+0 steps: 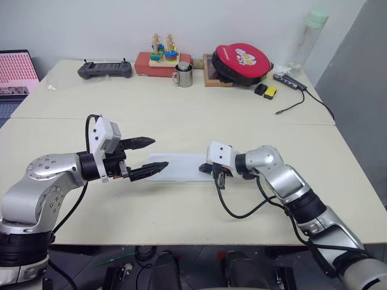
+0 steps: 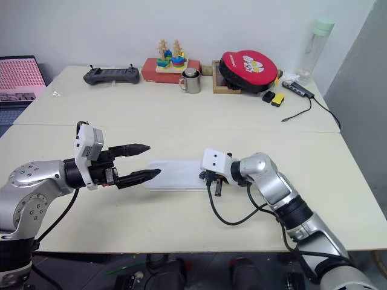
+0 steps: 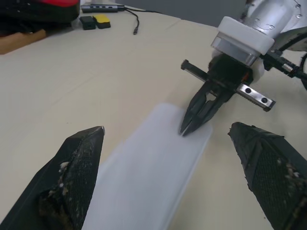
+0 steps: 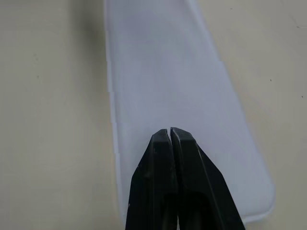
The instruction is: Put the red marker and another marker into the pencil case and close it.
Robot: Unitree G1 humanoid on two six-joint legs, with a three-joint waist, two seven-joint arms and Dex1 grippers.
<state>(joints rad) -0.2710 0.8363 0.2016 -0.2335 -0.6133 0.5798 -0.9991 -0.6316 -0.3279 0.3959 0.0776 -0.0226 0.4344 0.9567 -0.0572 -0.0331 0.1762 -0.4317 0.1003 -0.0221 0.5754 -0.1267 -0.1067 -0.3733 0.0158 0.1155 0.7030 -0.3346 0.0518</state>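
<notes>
Your right gripper has its fingers clenched together on nothing, tips resting at the right end of the case. Your left gripper has its fingers spread wide and released, pointing at the case's left end, one finger above it and one at its near edge. The case lies shut and flat on the bench, at the centre of the head frames between the two grippers. Along the top of the frame you can see a controller, a stacking toy, a metal mug, a red round pouch and a bottle.
</notes>
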